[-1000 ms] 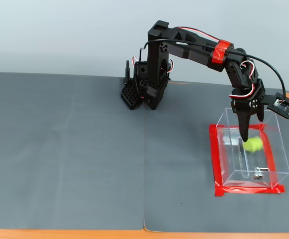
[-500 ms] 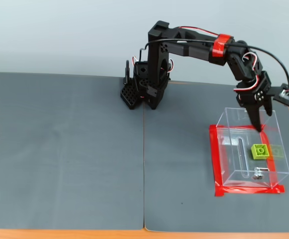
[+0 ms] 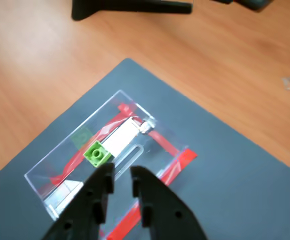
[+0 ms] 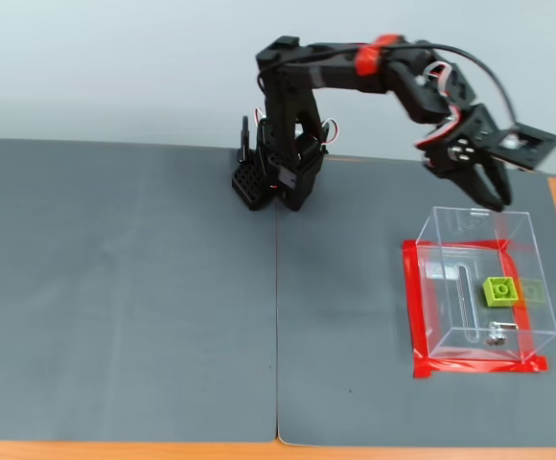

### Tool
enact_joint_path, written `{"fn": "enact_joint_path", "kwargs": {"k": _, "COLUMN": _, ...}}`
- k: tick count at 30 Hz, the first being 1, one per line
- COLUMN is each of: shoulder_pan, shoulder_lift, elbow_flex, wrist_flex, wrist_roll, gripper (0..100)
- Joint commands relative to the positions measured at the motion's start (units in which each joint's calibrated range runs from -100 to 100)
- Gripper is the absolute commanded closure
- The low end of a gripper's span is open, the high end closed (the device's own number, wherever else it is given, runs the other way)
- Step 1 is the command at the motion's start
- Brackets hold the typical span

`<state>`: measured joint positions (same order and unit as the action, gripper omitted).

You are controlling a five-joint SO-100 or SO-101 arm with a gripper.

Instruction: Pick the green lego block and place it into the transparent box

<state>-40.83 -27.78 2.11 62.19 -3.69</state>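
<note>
We see the gripper (image 4: 496, 199) empty, hanging in the air above the far edge of the transparent box (image 4: 451, 331), touching nothing. In the wrist view the gripper (image 3: 121, 176) has its two black fingers (image 3: 101, 186) parted by a narrow gap, tips nearly parallel, nothing between them. Slightly apart, not clamped on anything.

The green lego block (image 4: 499, 290) lies on the floor of the transparent box, hollow underside up, at about 3 o'clock from the box centre in the fixed view, close to the right wall. A paler green reflection shows on the wall just beside it. In the wrist view the green lego block (image 3: 97, 153) sits just above the finger tips in the picture, at roughly 11 o'clock from them, inside the transparent box (image 3: 60, 165).

The box base has a long slot (image 4: 464, 297) running 12 to 6 o'clock and a small metal fitting (image 4: 496, 335) near the 6 o'clock end. Red tape (image 4: 413, 307) borders the box on the grey mat (image 4: 125, 287). The arm (image 4: 335, 72) carries a red tape band near the elbow. The arm base (image 4: 273, 177) stands at about 10 o'clock from the box.

We can read no brand, label or writing in either view.
</note>
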Motion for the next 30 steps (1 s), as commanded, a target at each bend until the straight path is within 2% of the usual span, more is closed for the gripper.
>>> {"fn": "enact_joint_path", "kwargs": {"k": 1, "shoulder_pan": 5.35, "shoulder_lift": -8.63, "elbow_flex": 3.18, "wrist_flex": 0.31, "wrist_roll": 0.17, "gripper": 96}}
{"fn": "enact_joint_path", "kwargs": {"k": 16, "shoulder_pan": 35.42, "shoulder_lift": -35.51, "elbow_flex": 24.17, "wrist_flex": 0.31, "wrist_roll": 0.22, "gripper": 96}}
{"fn": "enact_joint_path", "kwargs": {"k": 22, "shoulder_pan": 40.42, "shoulder_lift": -43.99, "elbow_flex": 33.76, "wrist_flex": -0.21, "wrist_roll": 0.28, "gripper": 96}}
{"fn": "enact_joint_path", "kwargs": {"k": 30, "shoulder_pan": 40.42, "shoulder_lift": -55.43, "elbow_flex": 46.24, "wrist_flex": -0.38, "wrist_roll": 0.33, "gripper": 96}}
